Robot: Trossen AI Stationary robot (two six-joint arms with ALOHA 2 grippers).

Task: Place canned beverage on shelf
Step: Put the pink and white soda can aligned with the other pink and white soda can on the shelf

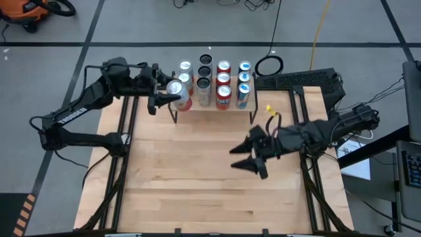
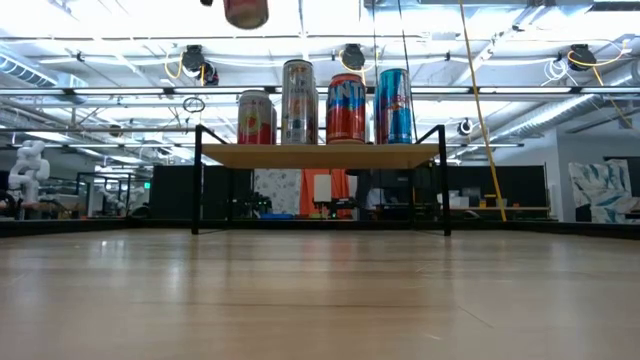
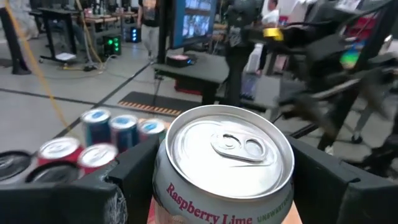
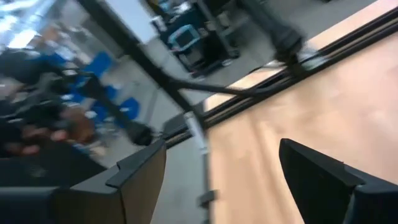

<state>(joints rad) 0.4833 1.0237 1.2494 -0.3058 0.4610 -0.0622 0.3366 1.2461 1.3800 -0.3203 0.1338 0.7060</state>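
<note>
The left gripper (image 1: 166, 97) is clamped around a Raspberry Lime can (image 3: 224, 163), holding it upright in the air above the left end of the shelf (image 2: 320, 155), clear of the board and just beside the cans (image 1: 214, 82) that already fill the rest of the top in rows. The free room is only the front-left corner, so lowering off-line could knock the nearest standing can or set this one half over the edge to tip off. The right gripper (image 1: 253, 158) hangs empty, fingers spread, over the bare tabletop (image 1: 197, 178) a little right of its centre.
</note>
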